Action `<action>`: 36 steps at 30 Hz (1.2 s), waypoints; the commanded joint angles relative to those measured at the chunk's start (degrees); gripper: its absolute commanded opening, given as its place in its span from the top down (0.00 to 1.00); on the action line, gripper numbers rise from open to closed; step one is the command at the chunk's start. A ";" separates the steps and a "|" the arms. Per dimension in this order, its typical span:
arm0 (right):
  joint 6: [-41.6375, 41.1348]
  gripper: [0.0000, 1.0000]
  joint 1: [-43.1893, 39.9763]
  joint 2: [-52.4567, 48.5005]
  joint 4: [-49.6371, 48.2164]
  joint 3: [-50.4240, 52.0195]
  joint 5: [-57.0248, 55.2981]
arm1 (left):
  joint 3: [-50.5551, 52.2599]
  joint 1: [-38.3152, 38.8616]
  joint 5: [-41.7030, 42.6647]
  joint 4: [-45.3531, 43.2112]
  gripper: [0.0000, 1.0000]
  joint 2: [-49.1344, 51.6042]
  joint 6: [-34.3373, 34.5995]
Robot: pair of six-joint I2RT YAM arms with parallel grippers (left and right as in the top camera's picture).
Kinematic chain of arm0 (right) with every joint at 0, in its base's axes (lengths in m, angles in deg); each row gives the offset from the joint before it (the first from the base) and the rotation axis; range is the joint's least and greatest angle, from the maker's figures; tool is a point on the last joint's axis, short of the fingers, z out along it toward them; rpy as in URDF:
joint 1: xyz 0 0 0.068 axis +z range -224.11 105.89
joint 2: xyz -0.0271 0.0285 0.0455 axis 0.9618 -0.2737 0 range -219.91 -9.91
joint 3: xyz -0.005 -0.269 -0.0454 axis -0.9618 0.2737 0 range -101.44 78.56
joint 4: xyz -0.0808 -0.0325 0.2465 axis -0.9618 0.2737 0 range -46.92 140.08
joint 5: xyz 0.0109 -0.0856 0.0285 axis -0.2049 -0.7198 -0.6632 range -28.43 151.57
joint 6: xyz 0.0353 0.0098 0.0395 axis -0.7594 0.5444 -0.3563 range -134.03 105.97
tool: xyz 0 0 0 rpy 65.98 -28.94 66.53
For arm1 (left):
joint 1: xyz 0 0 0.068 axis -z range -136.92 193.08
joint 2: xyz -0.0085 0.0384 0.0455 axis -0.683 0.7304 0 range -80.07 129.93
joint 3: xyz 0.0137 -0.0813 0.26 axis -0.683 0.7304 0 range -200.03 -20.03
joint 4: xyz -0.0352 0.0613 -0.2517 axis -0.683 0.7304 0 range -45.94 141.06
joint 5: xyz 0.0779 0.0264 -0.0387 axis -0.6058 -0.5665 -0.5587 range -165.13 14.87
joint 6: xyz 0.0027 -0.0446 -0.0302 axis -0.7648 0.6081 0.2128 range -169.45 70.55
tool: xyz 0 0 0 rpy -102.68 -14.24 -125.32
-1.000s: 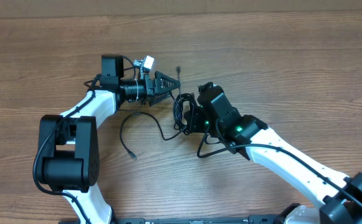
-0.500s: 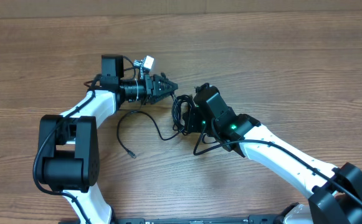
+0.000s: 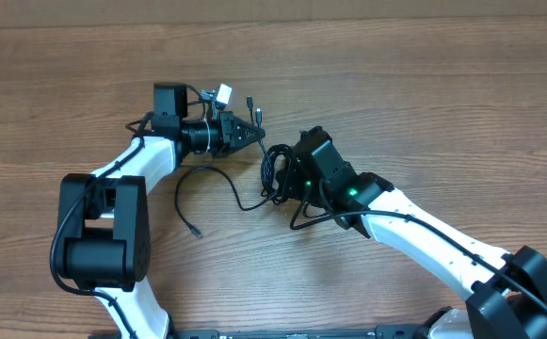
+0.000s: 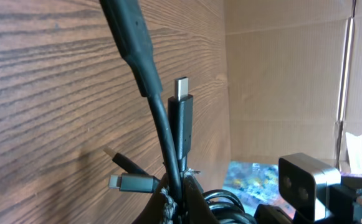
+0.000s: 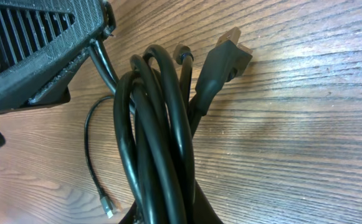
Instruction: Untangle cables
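Observation:
The cables are black cords tangled into a coiled bundle (image 3: pixel 275 169) in the middle of the table. My right gripper (image 3: pixel 289 181) is shut on the loops of that bundle (image 5: pixel 159 143), which fill its wrist view. My left gripper (image 3: pixel 256 135) is shut on cable strands just left of the bundle. Above its pinched fingers (image 4: pixel 168 198) one plug end (image 4: pixel 182 106) stands upright with its silver tip up, and a second plug (image 4: pixel 134 182) pokes out sideways. Those ends (image 3: pixel 252 104) stick out past the left fingertips. One thin cable (image 3: pixel 207 179) trails left and ends in a small plug (image 3: pixel 196 232).
The wooden table (image 3: pixel 424 85) has a brown cardboard wall (image 4: pixel 280 74) along its far edge. The left gripper's black body (image 5: pixel 37 50) sits close to the bundle in the right wrist view. A larger plug (image 5: pixel 225 57) of the bundle sticks up above the wood.
My left gripper has gone from wide open to shut on cable strands by the bundle, and the plug ends now point up past its tips. The right gripper has stayed shut on the bundle.

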 commanded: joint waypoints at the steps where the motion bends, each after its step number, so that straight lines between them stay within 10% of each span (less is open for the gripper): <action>1: -3.28 0.96 0.15 0.11 -1.03 -0.59 -0.15 | -0.17 0.02 2.03 -1.18 0.96 0.09 -6.38; 7: -7.32 0.96 -2.23 0.11 -2.67 -0.61 -0.09 | -0.17 0.07 11.93 -4.90 0.96 0.09 -11.32; 36: -10.10 0.96 -13.00 0.11 -6.82 -0.61 8.33 | -0.17 7.02 4.81 -3.13 0.96 0.09 -12.31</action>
